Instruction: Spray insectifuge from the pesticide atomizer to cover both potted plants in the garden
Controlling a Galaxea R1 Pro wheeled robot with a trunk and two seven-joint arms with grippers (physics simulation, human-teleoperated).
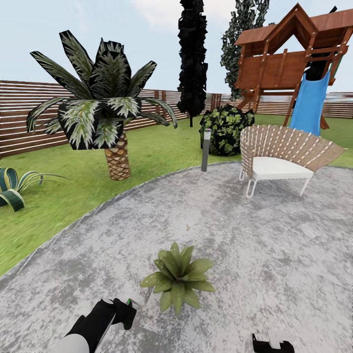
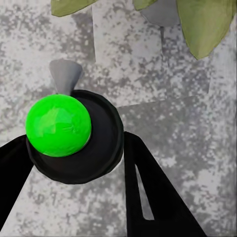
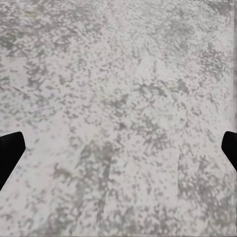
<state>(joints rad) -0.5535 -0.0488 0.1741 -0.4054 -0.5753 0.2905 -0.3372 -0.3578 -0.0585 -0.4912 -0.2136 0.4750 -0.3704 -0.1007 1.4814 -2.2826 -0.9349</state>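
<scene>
Grey mottled stone of the round patio (image 1: 255,230) spreads under both arms, with lawn and a brown slatted fence (image 1: 19,117) beyond. Low in the head view the left gripper (image 1: 122,311) is closed on the pesticide atomizer (image 1: 130,304) — in the left wrist view its black fingers (image 2: 148,192) flank the sprayer's dark round top, one finger on each side and pressed against it, with the bright green spot (image 2: 58,126) on that top and a grey cone-shaped nozzle (image 2: 64,74) pointing out past the fingertips. Just beyond the nozzle hang the broad green leaves of a potted plant (image 1: 177,279), which stands on the stone just right of the left hand. The right gripper (image 1: 269,344) sits at the lower edge of the head view — in its wrist view its dark fingertips (image 3: 10,150) stand wide apart over bare stone, holding nothing. A palm (image 1: 105,108) grows on the lawn and a white chair (image 1: 282,159) stands on the patio.
</scene>
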